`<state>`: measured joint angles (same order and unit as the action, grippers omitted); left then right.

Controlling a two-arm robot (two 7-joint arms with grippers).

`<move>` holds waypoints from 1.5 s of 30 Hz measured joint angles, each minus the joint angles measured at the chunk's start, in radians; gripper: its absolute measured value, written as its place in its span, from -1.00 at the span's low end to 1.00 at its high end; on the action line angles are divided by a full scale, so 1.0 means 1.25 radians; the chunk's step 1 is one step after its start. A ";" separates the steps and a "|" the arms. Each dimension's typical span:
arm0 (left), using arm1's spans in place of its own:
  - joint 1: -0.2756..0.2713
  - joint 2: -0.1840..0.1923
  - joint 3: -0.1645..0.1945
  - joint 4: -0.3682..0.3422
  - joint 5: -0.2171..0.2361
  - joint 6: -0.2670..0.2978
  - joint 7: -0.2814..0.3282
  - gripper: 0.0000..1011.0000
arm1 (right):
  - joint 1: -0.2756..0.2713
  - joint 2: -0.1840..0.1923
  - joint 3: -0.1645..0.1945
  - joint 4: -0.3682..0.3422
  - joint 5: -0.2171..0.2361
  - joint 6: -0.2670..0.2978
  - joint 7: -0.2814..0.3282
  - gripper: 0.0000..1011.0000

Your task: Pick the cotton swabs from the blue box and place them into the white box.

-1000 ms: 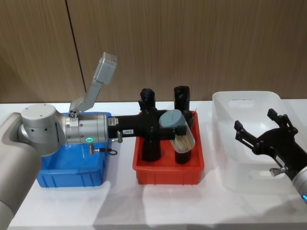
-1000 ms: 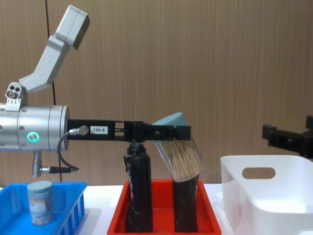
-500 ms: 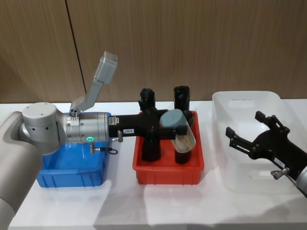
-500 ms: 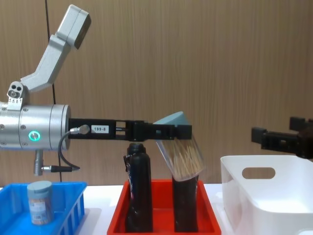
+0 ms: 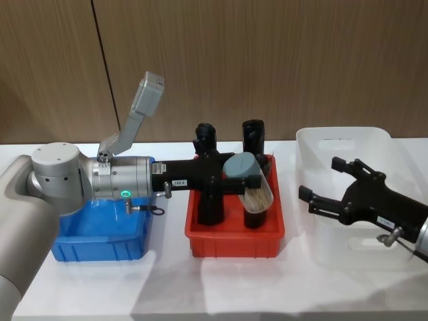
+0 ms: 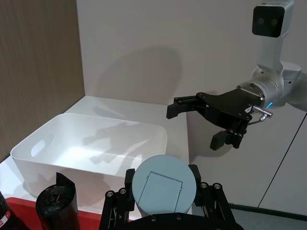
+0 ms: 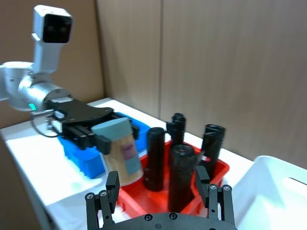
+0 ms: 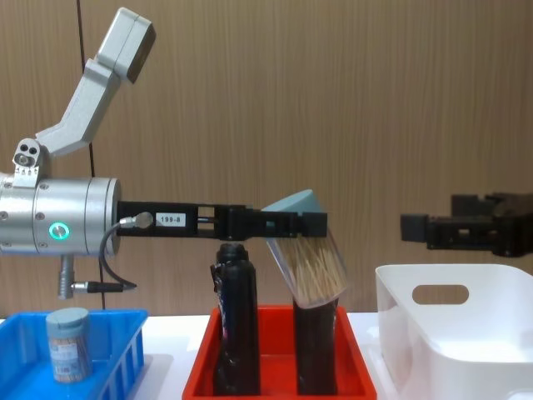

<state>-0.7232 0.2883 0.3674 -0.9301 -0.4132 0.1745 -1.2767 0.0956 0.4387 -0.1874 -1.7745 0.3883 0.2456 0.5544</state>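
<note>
The cotton swabs (image 8: 312, 267) are bound for the white box (image 8: 466, 333), the biggest bin on the bench (image 5: 167, 287), which lies to the robot's right, past the red tray (image 5: 234, 244) and the blue box (image 5: 100, 244). The left hand (image 8: 296, 223) grips one jar just under its lid and holds it above the red tray, tilted with its lid leaning left and its base toward the white box. The right hand (image 5: 324, 186) hovers over that box, spread wide and empty, pointing at the jar but apart from it, and a second jar (image 8: 67, 344) stands upright in the blue box.
</note>
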 joint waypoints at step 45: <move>-0.001 0.000 0.000 0.001 0.000 0.000 -0.001 0.32 | 0.203 -0.077 -0.091 0.177 -0.107 0.148 0.174 0.98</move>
<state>-0.7246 0.2878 0.3674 -0.9284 -0.4134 0.1743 -1.2783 0.3487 0.3430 -0.3017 -1.5532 0.2540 0.4302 0.7717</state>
